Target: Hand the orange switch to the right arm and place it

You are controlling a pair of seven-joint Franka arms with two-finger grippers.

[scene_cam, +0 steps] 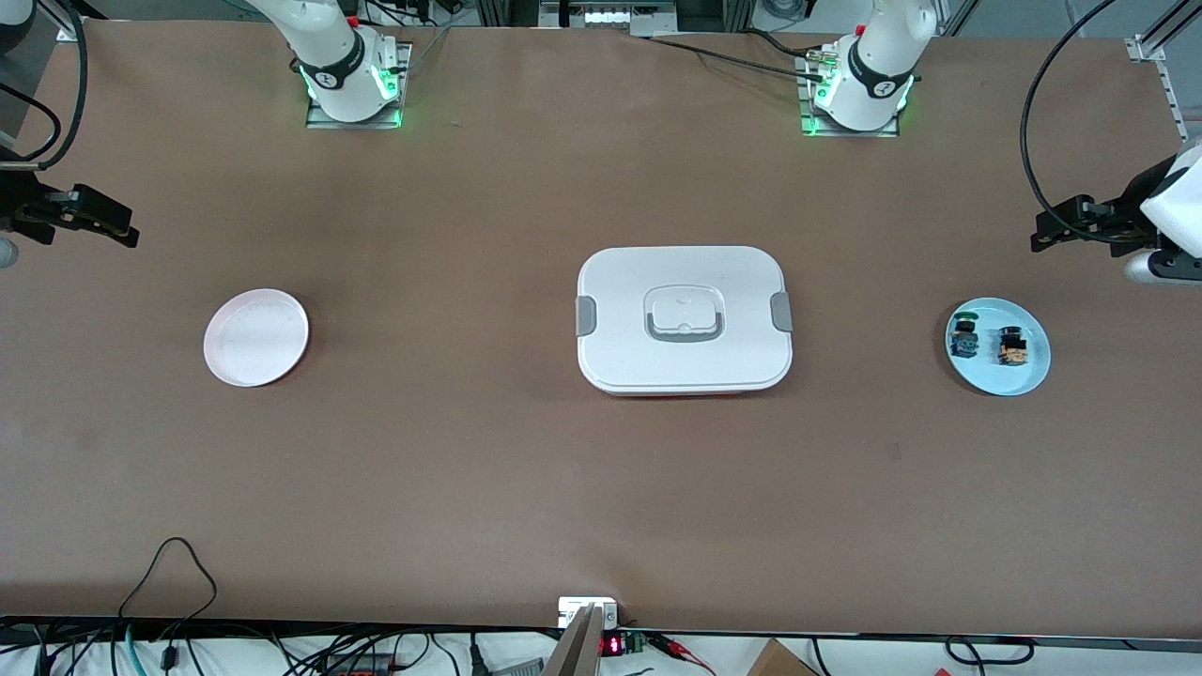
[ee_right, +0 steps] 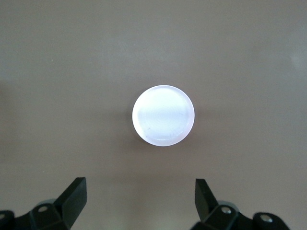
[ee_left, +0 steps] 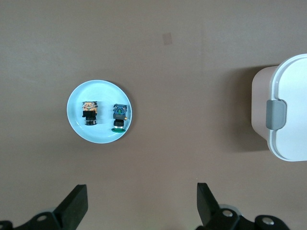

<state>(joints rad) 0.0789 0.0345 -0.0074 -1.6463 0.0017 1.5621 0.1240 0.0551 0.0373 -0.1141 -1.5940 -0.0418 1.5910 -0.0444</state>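
We find the orange switch (scene_cam: 1012,346) lying on its side on the blue plate (scene_cam: 1029,375) at the left arm's end of the bench (scene_cam: 488,469), beside the blue-bodied switch (scene_cam: 963,338). Left claw (scene_cam: 1042,239) hangs wide nearby, empty. Right claw (scene_cam: 127,230), also wide, waits above the bench near the pink plate (scene_cam: 255,337). We see open bench around both plates.

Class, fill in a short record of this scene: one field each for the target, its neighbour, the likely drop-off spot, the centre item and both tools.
target: orange switch on blue plate, toward left arm's end
neighbour: blue-bodied switch, same plate
drop-off: pink plate, bare, toward right arm's end
centre: white lidded box, closed
left tool: open, raised near blue plate
right tool: open, raised near pink plate
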